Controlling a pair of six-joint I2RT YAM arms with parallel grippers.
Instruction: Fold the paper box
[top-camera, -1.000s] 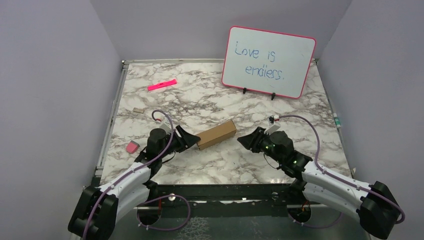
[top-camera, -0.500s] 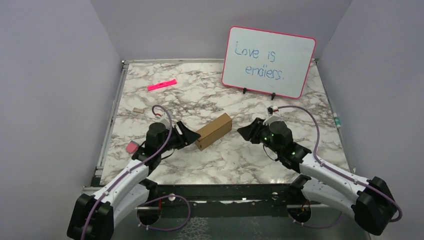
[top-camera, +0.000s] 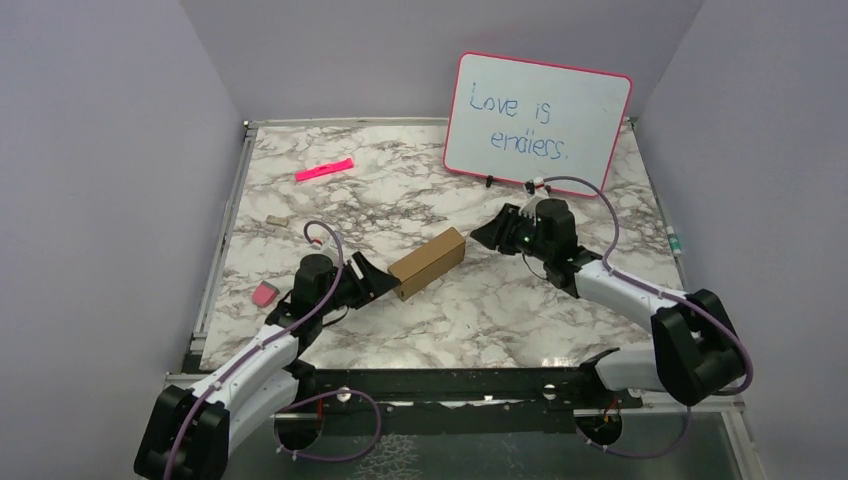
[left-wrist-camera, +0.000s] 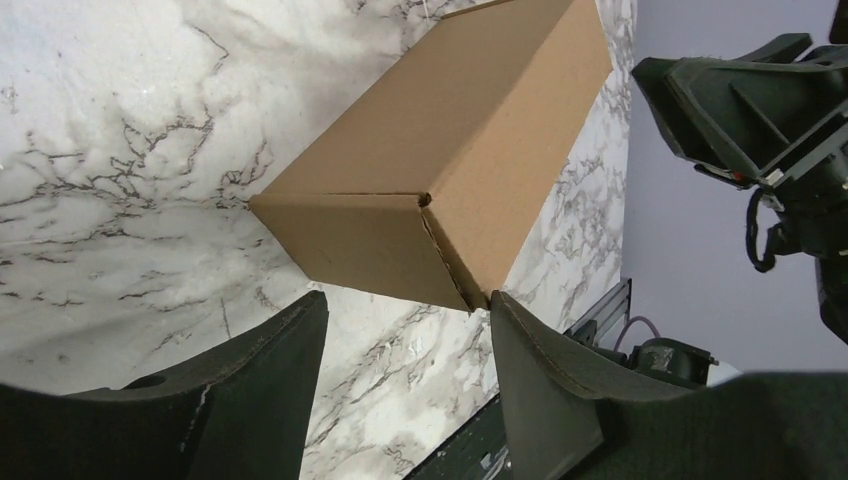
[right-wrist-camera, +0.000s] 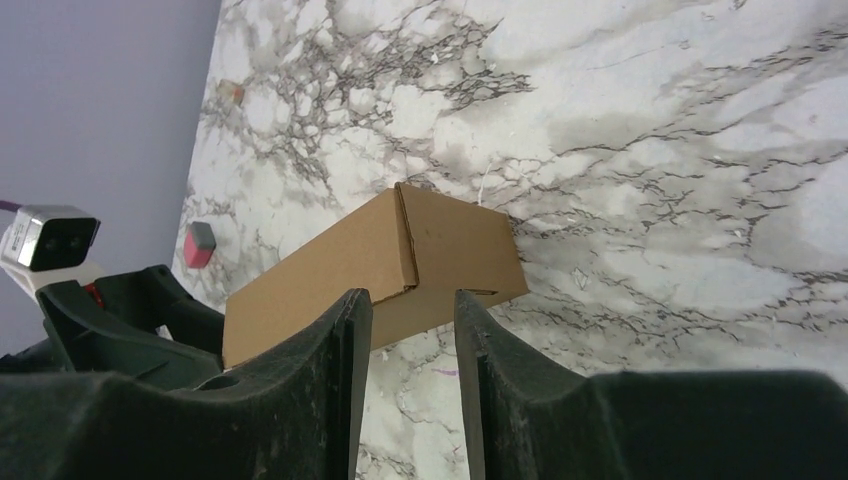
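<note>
The paper box (top-camera: 428, 263) is lying closed on the marble table (top-camera: 400, 190), a little left of the middle. It is a small rectangular brown carton, and its long side is running diagonally from near-left to far-right. The left gripper (top-camera: 378, 284) is hovering low at the near-left end of the carton. Its two black fingers (left-wrist-camera: 250, 400) are standing wide apart, and in the left wrist view the end face of the box is sitting just in front of the gap, not between the fingers (whether one finger is touching the lower corner, it is not possible to tell). The right gripper (top-camera: 487, 232) is pointing toward the far-right end of the carton, near it but apart from it. Its fingers (right-wrist-camera: 330, 400) are parted only narrowly and are holding nothing. At the back of the table a pink-rimmed whiteboard (top-camera: 538, 122) is standing upright, showing the handwritten words "Love is endless." A pink marker (top-camera: 324, 169) is lying toward the far-left corner. A small pink block (top-camera: 264, 294) is lying near the left edge, beside the left arm.
</note>
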